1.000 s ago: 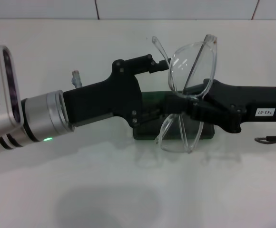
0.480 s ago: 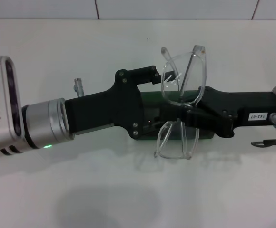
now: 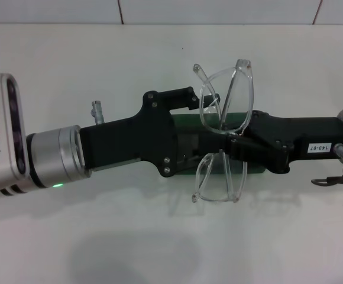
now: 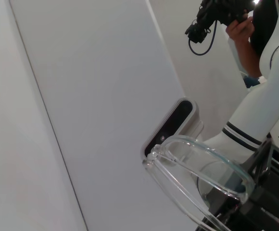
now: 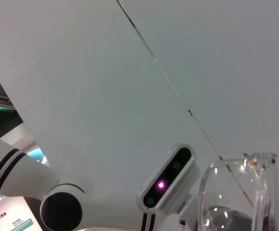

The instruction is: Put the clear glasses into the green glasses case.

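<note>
The right gripper [image 3: 233,142] pinches the clear glasses [image 3: 223,139] near the middle of the frame and holds them tilted above the green glasses case [image 3: 216,122], which lies on the white table [image 3: 159,236] mostly hidden under both arms. The left gripper [image 3: 204,100] reaches in beside one thin arm of the glasses (I cannot tell whether its fingers are spread or pressed together). This looks like the carry-and-fold step, so the next move likely calls for drawing the left gripper away and lowering the glasses level into the case, whose lid I cannot see.
</note>
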